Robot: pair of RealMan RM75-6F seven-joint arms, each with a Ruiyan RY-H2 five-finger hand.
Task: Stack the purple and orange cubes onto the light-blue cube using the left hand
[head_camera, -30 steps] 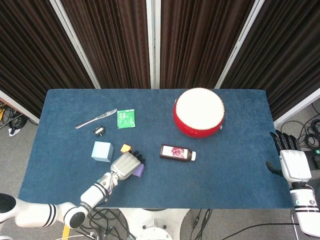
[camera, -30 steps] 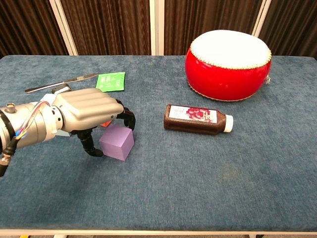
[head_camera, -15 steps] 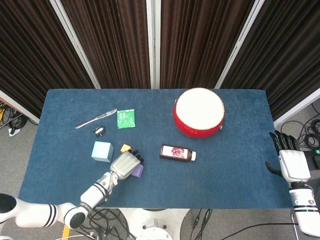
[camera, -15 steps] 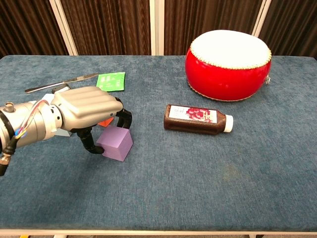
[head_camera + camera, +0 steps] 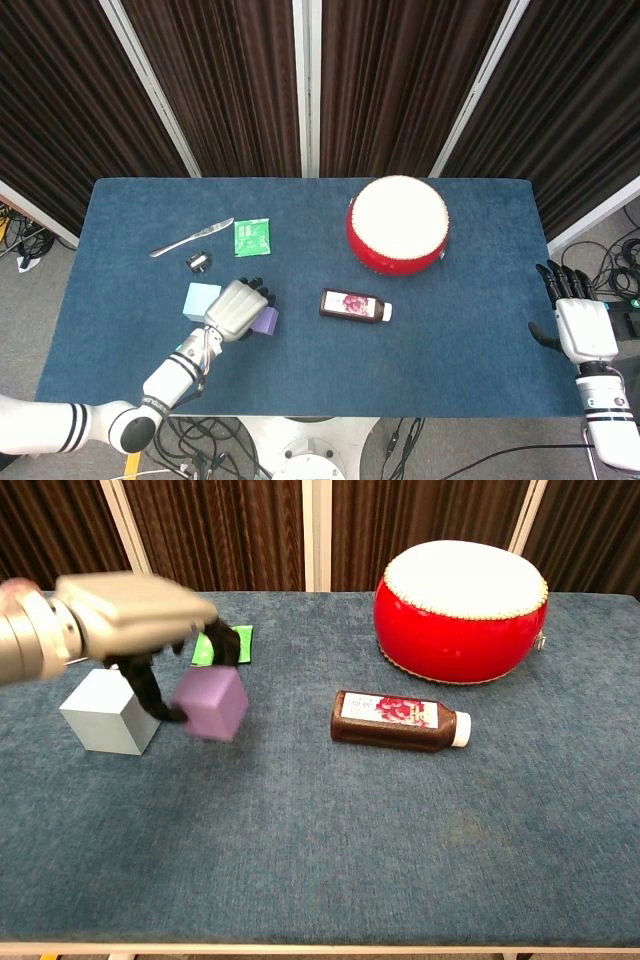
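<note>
Left hand [image 5: 130,615] fingers clamped on purple cube [image 5: 209,703], aloft beside blue cube [image 5: 109,712]; next: centre above, lower.

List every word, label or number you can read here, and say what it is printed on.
No text can be read.
Bottle: label with a red picture, print too small.
Green packet: white markings, blurred.
Red drum, light-blue cube and purple cube: no print visible.
</note>
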